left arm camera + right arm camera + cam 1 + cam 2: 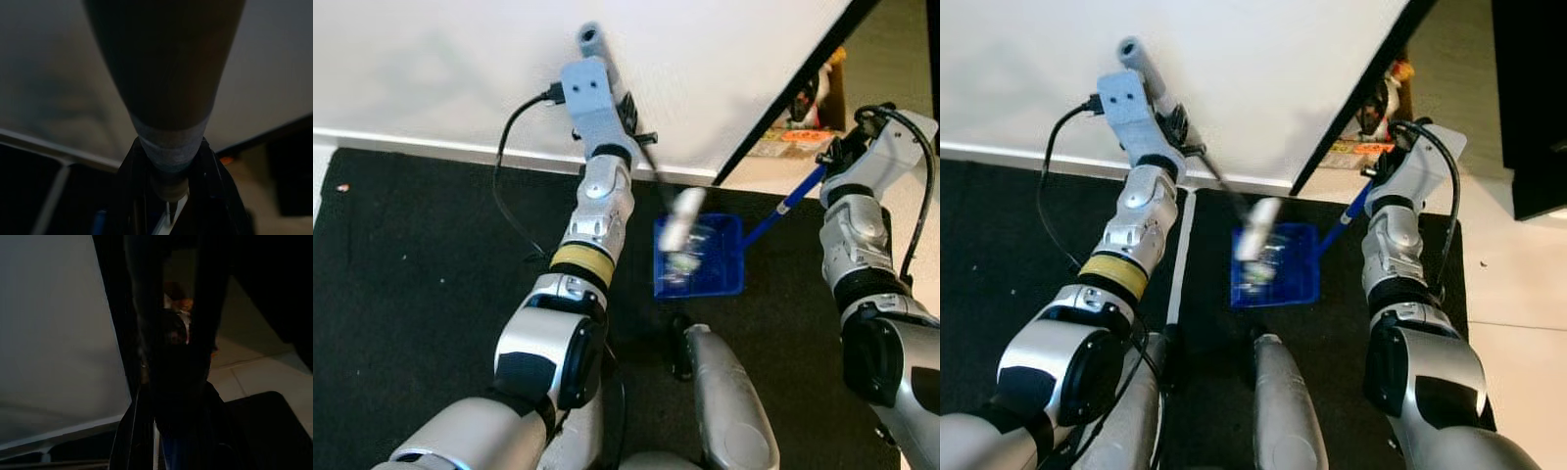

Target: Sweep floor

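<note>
A blue dustpan (pixel 729 240) lies on the black mat (pixel 431 284) just in front of my feet, with pale debris (pixel 683 262) inside it. Its blue handle (pixel 783 208) slants up to my right gripper (pixel 837 149), which is shut on it. My left gripper (pixel 631 113) is shut on a brush handle whose grey end (pixel 590 39) sticks up past the wrist. The thin shaft runs down to a white brush head (pixel 683 220), blurred, over the dustpan's back edge. In the left wrist view the fingers (pixel 215 186) clamp the taped handle (pixel 168 142).
A white wall (pixel 460 69) with a baseboard (pixel 431 147) borders the mat's far side. A small crumb (pixel 342 187) lies at the mat's far left. Packets and clutter (pixel 798 142) sit on pale tiles at the upper right. My legs (pixel 724 392) stand close behind the dustpan.
</note>
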You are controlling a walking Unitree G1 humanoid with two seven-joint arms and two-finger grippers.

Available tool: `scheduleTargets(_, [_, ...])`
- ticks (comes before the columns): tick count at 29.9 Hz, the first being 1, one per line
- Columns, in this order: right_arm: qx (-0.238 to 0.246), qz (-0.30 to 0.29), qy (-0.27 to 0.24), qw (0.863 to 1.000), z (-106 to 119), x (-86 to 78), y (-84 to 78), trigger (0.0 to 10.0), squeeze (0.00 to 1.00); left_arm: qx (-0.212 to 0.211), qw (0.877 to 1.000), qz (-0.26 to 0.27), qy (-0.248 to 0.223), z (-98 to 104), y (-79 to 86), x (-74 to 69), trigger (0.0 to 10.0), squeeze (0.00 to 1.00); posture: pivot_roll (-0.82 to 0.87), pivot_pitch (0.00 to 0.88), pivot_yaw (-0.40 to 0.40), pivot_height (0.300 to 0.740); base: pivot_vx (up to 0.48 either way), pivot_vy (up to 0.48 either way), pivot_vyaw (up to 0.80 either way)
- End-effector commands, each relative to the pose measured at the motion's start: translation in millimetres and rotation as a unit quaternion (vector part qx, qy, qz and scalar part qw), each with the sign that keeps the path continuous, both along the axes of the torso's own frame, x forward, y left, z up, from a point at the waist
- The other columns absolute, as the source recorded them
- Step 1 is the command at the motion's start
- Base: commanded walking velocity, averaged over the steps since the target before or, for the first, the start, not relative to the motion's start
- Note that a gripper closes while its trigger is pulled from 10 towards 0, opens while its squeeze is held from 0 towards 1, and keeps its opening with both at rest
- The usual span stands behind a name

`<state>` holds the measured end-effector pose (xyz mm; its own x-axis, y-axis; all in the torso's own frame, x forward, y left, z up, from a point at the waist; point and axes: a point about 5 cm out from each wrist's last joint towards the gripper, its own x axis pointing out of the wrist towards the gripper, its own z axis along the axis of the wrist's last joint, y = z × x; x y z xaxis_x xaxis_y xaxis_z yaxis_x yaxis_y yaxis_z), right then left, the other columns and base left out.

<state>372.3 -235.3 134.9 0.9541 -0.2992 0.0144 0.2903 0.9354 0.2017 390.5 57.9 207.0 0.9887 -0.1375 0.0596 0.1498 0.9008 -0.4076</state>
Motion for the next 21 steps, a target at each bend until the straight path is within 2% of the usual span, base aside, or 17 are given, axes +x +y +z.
scheduleTargets(1, [0.039, 0.005, 0.078, 0.996, -39.2, -13.0, 7.4, 10.0, 0.00, -0.085, 0.994, -0.072, 0.010, 25.3, -68.9, -19.6, 10.0, 0.00, 0.10, 0.380, -0.018, 0.740, 0.000, 0.000, 0.00])
scheduleTargets(3, [0.042, 0.003, 0.079, 0.996, -38.7, -12.3, 7.8, 10.0, 0.00, -0.062, 0.996, -0.071, -0.006, 39.8, -48.7, -15.4, 10.0, 0.00, 0.11, 0.345, -0.021, 0.740, 0.000, 0.000, 0.00])
scheduleTargets(4, [0.043, 0.004, 0.077, 0.996, -38.1, -11.9, 8.2, 10.0, 0.00, -0.031, 0.997, -0.074, -0.019, 42.2, -39.2, -13.6, 10.0, 0.00, 0.11, 0.340, -0.021, 0.740, 0.000, 0.000, 0.00])
scheduleTargets(5, [0.043, 0.004, 0.077, 0.996, -38.1, -11.9, 8.2, 10.0, 0.00, -0.031, 0.997, -0.074, -0.019, 42.2, -39.2, -13.6, 10.0, 0.00, 0.11, 0.340, -0.021, 0.740, 0.000, 0.000, 0.00])
scheduleTargets(7, [0.044, 0.004, 0.077, 0.996, -38.0, -11.6, 8.8, 10.0, 0.00, 0.001, 0.997, -0.079, -0.027, 43.1, -30.3, -12.2, 10.0, 0.00, 0.11, 0.332, -0.022, 0.740, 0.000, 0.000, 0.00])
scheduleTargets(9, [0.046, 0.007, 0.075, 0.996, -37.3, -10.9, 10.3, 10.0, 0.00, 0.083, 0.992, -0.060, -0.074, 48.5, 4.2, -8.9, 10.0, 0.00, 0.11, 0.310, -0.028, 0.740, 0.000, 0.000, 0.00])
scheduleTargets(11, [0.050, 0.008, 0.074, 0.996, -37.3, -10.8, 10.6, 10.0, 0.00, 0.120, 0.985, -0.043, -0.114, 57.5, 36.9, -9.3, 10.0, 0.00, 0.12, 0.288, -0.037, 0.740, 0.000, 0.000, 0.00])
scheduleTargets(12, [0.056, 0.006, 0.074, 0.996, -38.4, -11.4, 10.0, 10.0, 0.00, 0.133, 0.981, -0.018, -0.139, 65.8, 61.9, -11.6, 10.0, 0.00, 0.13, 0.274, -0.045, 0.740, 0.000, 0.000, 0.00])
scheduleTargets(13, [0.056, 0.006, 0.074, 0.996, -38.4, -11.4, 10.0, 10.0, 0.00, 0.133, 0.981, -0.018, -0.139, 65.8, 61.9, -11.6, 10.0, 0.00, 0.13, 0.274, -0.045, 0.740, 0.000, 0.000, 0.00])
scheduleTargets(14, [0.058, 0.004, 0.075, 0.995, -38.9, -11.7, 9.7, 10.0, 0.00, 0.135, 0.980, -0.009, -0.145, 68.8, 69.4, -13.1, 10.0, 0.00, 0.13, 0.274, -0.045, 0.740, 0.000, 0.000, 0.00])
scheduleTargets(15, [0.064, 0.001, 0.077, 0.995, -40.5, -12.6, 9.0, 10.0, 0.00, 0.128, 0.980, 0.028, -0.149, 71.3, 88.5, -13.4, 10.0, 0.00, 0.14, 0.267, -0.049, 0.740, 0.000, 0.000, 0.00])
scheduleTargets(16, [0.064, 0.001, 0.077, 0.995, -40.5, -12.6, 9.0, 10.0, 0.00, 0.128, 0.980, 0.028, -0.149, 71.3, 88.5, -13.4, 10.0, 0.00, 0.14, 0.267, -0.049, 0.740, 0.000, 0.000, 0.00])
scheduleTargets(17, [0.074, -0.005, 0.082, 0.994, -44.4, -14.7, 8.2, 10.0, 0.00, 0.130, 0.976, 0.099, -0.147, 69.4, 126.7, -16.6, 10.0, 0.00, 0.14, 0.261, -0.052, 0.740, 0.000, 0.000, 0.00])
scheduleTargets(18, [0.074, -0.005, 0.082, 0.994, -44.4, -14.7, 8.2, 10.0, 0.00, 0.130, 0.976, 0.099, -0.147, 69.4, 126.7, -16.6, 10.0, 0.00, 0.14, 0.261, -0.052, 0.740, 0.000, 0.000, 0.00])
scheduleTargets(19, [0.080, -0.007, 0.084, 0.993, -46.4, -15.8, 8.0, 10.0, 0.00, 0.138, 0.972, 0.128, -0.140, 64.7, 144.9, -19.9, 10.0, 0.00, 0.15, 0.256, -0.054, 0.740, 0.000, 0.000, 0.00])
scheduleTargets(20, [0.080, -0.007, 0.084, 0.993, -46.4, -15.8, 8.0, 10.0, 0.00, 0.138, 0.972, 0.128, -0.140, 64.7, 144.9, -19.9, 10.0, 0.00, 0.15, 0.256, -0.054, 0.740, 0.000, 0.000, 0.00])
scheduleTargets(21, [0.088, -0.009, 0.086, 0.992, -49.2, -17.4, 8.1, 10.0, 0.00, 0.166, 0.966, 0.156, -0.122, 54.1, 165.3, -25.8, 10.0, 0.00, 0.16, 0.250, -0.057, 0.740, 0.000, 0.000, 0.00])
